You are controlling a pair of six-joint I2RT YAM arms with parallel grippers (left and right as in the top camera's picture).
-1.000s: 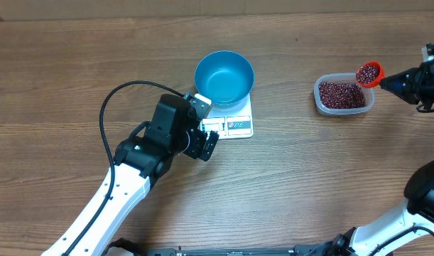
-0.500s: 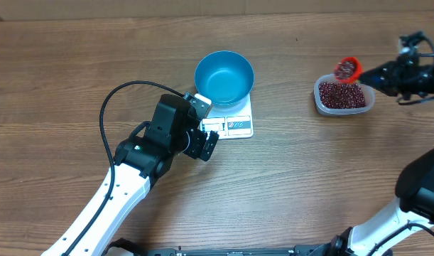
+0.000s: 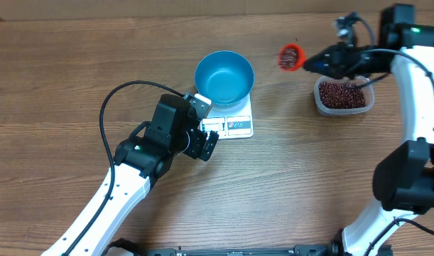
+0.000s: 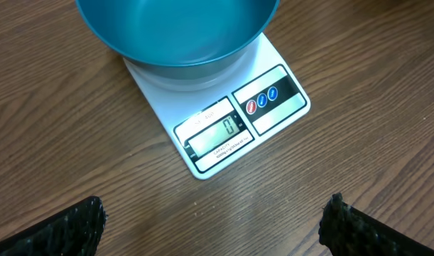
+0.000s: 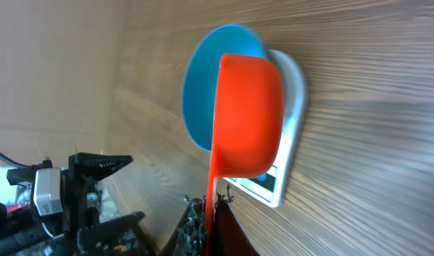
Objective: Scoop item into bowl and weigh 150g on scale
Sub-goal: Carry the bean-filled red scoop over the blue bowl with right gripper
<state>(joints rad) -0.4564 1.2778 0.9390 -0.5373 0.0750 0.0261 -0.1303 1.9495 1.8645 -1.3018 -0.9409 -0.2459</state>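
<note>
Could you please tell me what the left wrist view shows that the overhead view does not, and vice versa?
Only left wrist: the display, legibly reading 0. Only overhead: the red scoop gripped by the shut right end effector, and the clear container of beans. Both: the empty blue bowl sitting on the white scale, plus the open left end effector.

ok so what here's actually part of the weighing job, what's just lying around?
In the job: beans, clear container, red scoop in right pincer, blue bowl, scale.
Just there: left pincer, open beside the scale; black cable.
</note>
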